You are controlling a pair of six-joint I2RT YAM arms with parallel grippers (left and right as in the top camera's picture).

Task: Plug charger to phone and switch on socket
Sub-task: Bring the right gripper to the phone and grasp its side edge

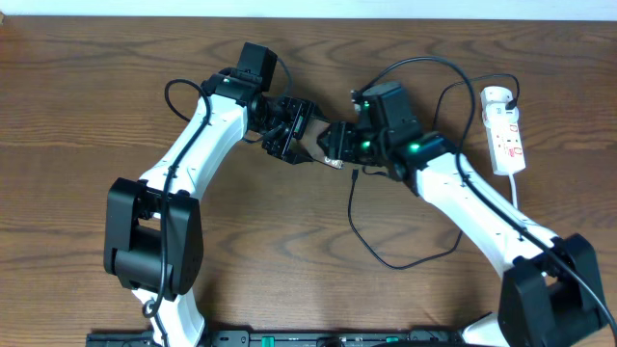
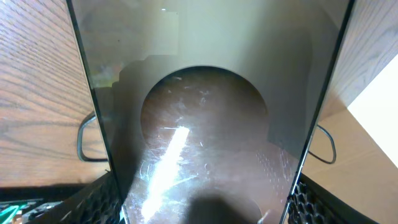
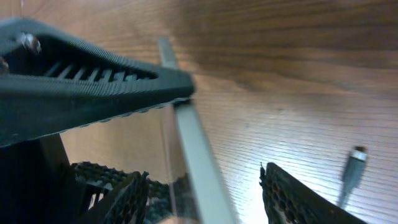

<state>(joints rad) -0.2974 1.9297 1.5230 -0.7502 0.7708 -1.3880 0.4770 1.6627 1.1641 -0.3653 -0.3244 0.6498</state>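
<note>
The phone (image 2: 205, 124), stiff and slippery, is clamped edgewise in the left claw (image 2: 202, 208). Its end is straddled by the right claw (image 3: 202, 194), jaws apart. Just beyond, the limp charger (image 3: 353, 168) is seen on the desk (image 3: 298, 74), best pinched at its rigid tip.

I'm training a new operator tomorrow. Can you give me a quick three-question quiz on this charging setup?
1. True or false: the charger's connector tip is already plugged into the phone.
2. Where is the phone? A) gripped in the left hand; B) flat on the table; C) on top of the socket.
3. Fill in: the socket lies on the robot's ___ side.
Key: 1 false, the connector tip lies loose on the table. 2 A. 3 right.
</note>
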